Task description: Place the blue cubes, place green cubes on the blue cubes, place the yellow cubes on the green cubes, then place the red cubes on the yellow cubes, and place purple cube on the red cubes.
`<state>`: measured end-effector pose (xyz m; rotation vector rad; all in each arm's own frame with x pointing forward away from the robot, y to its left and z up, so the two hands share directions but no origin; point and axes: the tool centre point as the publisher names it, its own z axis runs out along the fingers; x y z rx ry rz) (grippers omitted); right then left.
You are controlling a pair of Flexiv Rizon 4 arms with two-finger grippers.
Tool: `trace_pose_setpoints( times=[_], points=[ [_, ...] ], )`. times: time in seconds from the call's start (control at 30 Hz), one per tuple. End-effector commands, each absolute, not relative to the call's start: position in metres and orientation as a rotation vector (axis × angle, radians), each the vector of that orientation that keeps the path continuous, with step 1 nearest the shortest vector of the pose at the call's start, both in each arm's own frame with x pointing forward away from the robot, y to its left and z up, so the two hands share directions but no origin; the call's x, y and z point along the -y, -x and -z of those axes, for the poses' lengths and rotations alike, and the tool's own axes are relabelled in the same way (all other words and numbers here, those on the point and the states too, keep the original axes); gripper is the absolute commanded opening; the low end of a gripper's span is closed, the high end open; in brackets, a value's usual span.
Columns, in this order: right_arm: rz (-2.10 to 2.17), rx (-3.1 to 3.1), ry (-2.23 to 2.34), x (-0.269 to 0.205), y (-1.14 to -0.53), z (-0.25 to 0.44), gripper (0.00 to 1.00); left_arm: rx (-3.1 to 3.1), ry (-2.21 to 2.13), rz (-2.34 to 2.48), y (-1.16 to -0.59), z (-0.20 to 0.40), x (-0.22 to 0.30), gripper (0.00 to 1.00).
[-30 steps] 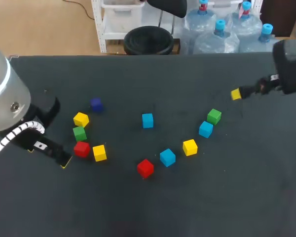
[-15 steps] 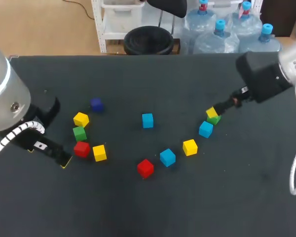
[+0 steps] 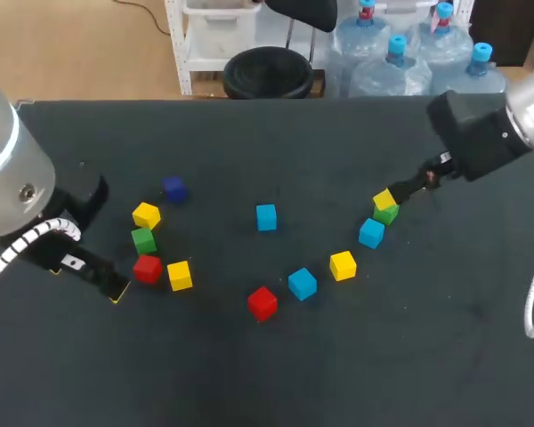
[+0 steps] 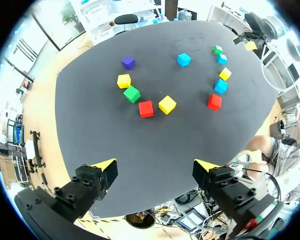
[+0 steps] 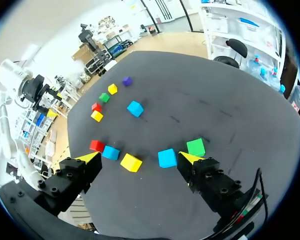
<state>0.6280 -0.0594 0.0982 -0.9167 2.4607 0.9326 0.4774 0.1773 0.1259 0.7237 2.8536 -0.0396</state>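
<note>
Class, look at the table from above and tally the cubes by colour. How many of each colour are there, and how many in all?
Blue cubes: 3
Green cubes: 2
Yellow cubes: 3
Red cubes: 2
Purple cube: 1
Total: 11

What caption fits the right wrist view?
Right gripper, open, over the black table; green cube beside one fingertip, other coloured cubes scattered ahead.
</note>
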Motion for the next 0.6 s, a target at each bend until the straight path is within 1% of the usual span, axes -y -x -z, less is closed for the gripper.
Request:
trace_pose_setpoints(
  times=[0.03, 0.13, 0.2, 0.3, 0.43, 0.6],
  points=[
    [-0.929, -2.334, 1.276, 0.022, -0.626, -0.104, 1.0, -2.853, -0.727, 0.043, -0.478, -0.125, -0.178, 1.0],
    [-0.825, -2.171, 1.682, -0.023, -0.615, -0.106, 1.0, -2.853, -0.727, 0.043, -0.478, -0.125, -0.178, 1.0],
    [-0.779, -2.061, 1.867, -0.048, -0.602, -0.107, 1.0, -2.853, -0.727, 0.043, -0.478, -0.125, -0.178, 1.0],
    [-0.727, -1.923, 2.099, -0.069, -0.59, -0.103, 1.0, -2.853, -0.727, 0.043, -0.478, -0.125, -0.178, 1.0],
    [-0.684, -1.754, 2.334, -0.076, -0.575, -0.093, 1.0, -2.853, -0.727, 0.043, -0.478, -0.125, -0.178, 1.0],
    [-0.715, -1.682, 2.462, -0.061, -0.569, -0.086, 1.0, -2.853, -0.727, 0.043, -0.478, -0.125, -0.178, 1.0]
  ],
)
